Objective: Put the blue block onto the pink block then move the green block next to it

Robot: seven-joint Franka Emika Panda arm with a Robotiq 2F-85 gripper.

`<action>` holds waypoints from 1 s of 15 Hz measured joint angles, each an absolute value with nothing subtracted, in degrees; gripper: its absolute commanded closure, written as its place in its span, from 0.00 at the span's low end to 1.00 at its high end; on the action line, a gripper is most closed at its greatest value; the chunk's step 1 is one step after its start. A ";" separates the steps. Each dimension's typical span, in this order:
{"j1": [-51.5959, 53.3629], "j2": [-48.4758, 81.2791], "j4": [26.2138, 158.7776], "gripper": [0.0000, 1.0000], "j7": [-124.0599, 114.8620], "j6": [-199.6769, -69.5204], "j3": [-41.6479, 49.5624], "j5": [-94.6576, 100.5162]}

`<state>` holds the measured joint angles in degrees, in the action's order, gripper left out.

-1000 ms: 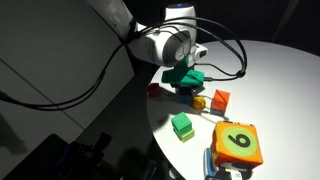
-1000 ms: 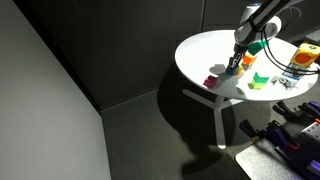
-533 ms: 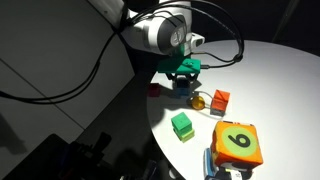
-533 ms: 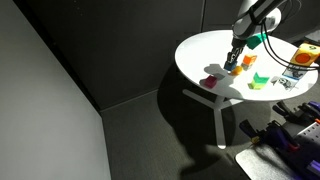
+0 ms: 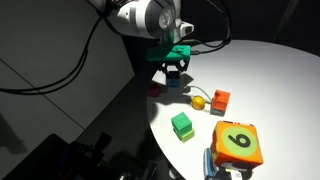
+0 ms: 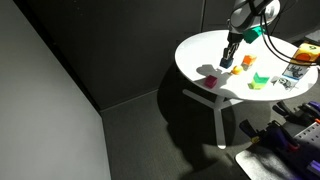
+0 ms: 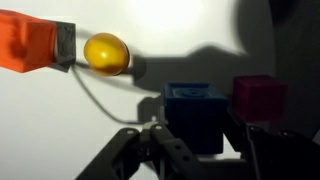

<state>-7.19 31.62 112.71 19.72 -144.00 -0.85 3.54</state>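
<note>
The big cube (image 5: 238,143) with a 6 sits at the near edge of the table (image 5: 270,70). The green block (image 5: 182,125) is just beside it, close to the edge. Farther in lie an orange block (image 5: 220,100) and a yellow ball (image 5: 198,101), near each other. Farther still, the gripper (image 5: 176,76) is clamped on the blue block (image 7: 195,115). The pink block (image 7: 258,97) sits right by the table's edge, just beside the blue one.
</note>
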 measured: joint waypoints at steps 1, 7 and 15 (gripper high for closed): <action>-7.17 31.16 112.77 0.69 19.80 -143.45 -1.25 3.54; -5.64 30.06 113.46 0.69 19.72 -142.27 -1.88 3.54; -1.90 29.76 116.21 0.69 18.60 -142.46 -1.89 3.55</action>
